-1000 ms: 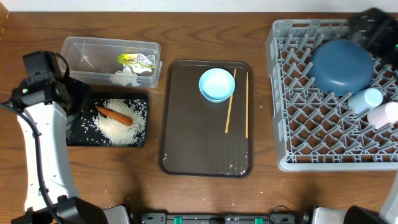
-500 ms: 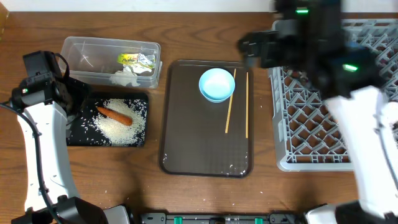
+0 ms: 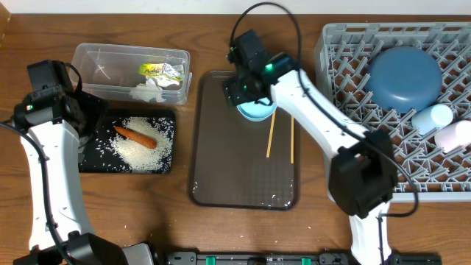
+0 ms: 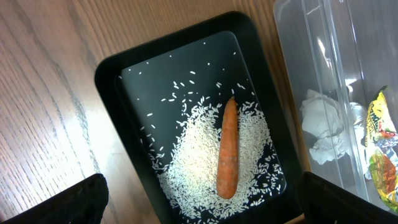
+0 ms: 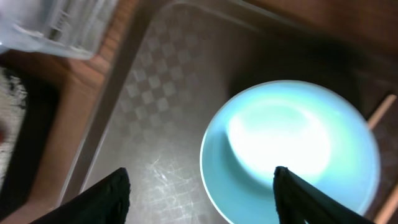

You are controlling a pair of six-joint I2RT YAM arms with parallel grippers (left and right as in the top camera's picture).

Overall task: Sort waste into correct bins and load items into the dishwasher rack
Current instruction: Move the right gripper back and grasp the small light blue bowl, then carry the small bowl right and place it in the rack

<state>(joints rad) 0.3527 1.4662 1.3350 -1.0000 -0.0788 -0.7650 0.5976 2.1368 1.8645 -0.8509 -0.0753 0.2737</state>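
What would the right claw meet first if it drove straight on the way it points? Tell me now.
Most likely the light-blue saucer on the brown tray: the right claw points down over its rim, open. How high above it the claw is, I cannot tell.

My fingers (image 5: 113, 194) stand wide apart, dark and blurred. The light-blue saucer (image 5: 289, 149) lies below my right finger, on the brown checkered tray (image 5: 146, 121); my left finger hangs over bare tray. A chopstick (image 5: 380, 111) shows right of the saucer, and a clear tub (image 5: 59, 25) ahead-left.
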